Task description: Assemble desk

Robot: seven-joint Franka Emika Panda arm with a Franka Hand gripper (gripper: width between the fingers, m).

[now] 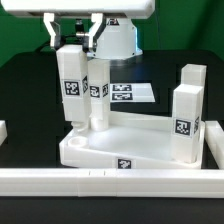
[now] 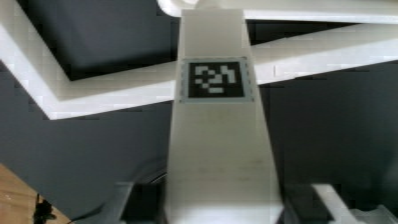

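Observation:
The white tray-like tabletop (image 1: 120, 150) lies flat near the front, its rim also showing in the wrist view (image 2: 98, 95). My gripper (image 1: 72, 42) is above its corner on the exterior view's left, shut on the top of an upright tagged white leg (image 1: 72, 88) whose foot hangs just above that corner. In the wrist view this leg (image 2: 222, 120) runs out from between the fingers (image 2: 146, 200). A second leg (image 1: 97, 92) stands just beside it. A third leg (image 1: 183, 125) stands on the tabletop's right side. A fourth leg (image 1: 193, 85) stands behind it.
The marker board (image 1: 132, 93) lies flat behind the tabletop. A long low white rail (image 1: 100, 181) runs along the front, with side pieces on the right (image 1: 214, 148) and left (image 1: 3, 130). The table is black.

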